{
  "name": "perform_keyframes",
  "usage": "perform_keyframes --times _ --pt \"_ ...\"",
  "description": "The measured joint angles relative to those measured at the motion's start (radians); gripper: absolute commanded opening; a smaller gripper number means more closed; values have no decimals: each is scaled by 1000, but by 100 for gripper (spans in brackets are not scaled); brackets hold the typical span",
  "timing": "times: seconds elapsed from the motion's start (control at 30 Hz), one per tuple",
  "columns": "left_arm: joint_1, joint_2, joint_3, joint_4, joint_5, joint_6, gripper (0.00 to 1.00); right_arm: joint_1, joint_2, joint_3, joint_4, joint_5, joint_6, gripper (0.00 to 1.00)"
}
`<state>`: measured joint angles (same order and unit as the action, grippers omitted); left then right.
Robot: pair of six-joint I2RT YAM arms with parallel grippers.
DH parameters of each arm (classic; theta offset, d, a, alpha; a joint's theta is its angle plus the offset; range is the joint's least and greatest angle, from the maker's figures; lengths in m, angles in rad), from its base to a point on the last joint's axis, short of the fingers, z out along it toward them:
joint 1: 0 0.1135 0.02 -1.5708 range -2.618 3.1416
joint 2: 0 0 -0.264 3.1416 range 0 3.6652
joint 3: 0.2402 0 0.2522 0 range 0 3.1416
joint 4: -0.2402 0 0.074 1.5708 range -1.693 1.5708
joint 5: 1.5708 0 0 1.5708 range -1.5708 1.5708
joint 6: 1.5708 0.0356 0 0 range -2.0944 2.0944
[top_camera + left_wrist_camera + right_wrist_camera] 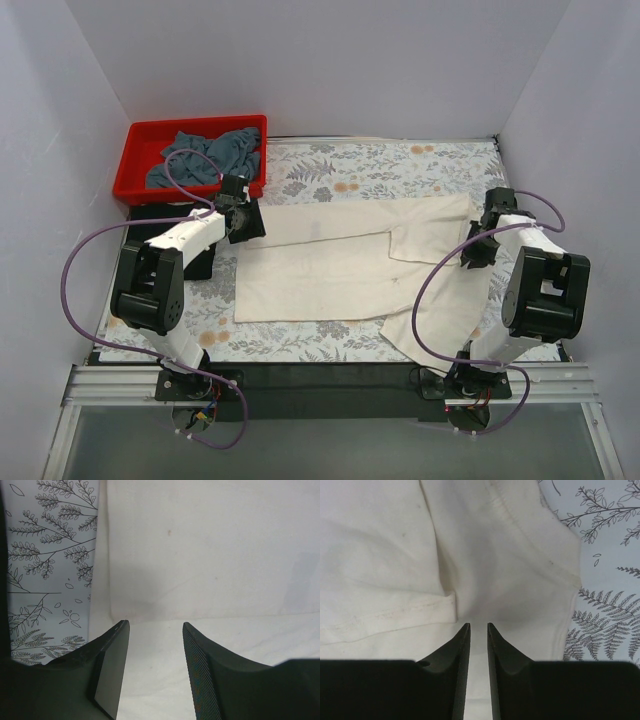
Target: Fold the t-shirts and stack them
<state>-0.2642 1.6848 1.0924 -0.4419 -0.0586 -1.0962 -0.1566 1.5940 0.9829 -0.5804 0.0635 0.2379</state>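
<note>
1. The cream-white t-shirt [330, 265] lies across the middle of the floral tablecloth [400, 160], its length running from 9 o'clock to 3 o'clock in the top view.
2. It is partly folded. Layers overlap along the middle, a sleeve lies folded in over the shirt at the right, and a loose corner trails to 5 o'clock as far as the near edge.
3. Up close the cloth is plain and soft, with stitched hems, shallow creases and a few faint specks.
4. The slate grey-blue t-shirt [205, 155] sits crumpled in the red bin [140, 135] at the 10 o'clock corner.
5. The left gripper [243, 222] hangs over the cream shirt's 9 o'clock edge. In its wrist view the jaws stand apart, with nothing between them but the cloth below.
6. The right gripper [478, 245] is at the shirt's 3 o'clock end. Its fingers [460, 650] leave only a thin slit over the cloth, and I cannot tell whether any is pinched.
</note>
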Motion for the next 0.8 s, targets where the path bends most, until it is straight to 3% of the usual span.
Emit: perform_keyframes --times 0.8 --pt "-1 0 0 0 7 0 45 -26 13 -24 109 -132 23 22"
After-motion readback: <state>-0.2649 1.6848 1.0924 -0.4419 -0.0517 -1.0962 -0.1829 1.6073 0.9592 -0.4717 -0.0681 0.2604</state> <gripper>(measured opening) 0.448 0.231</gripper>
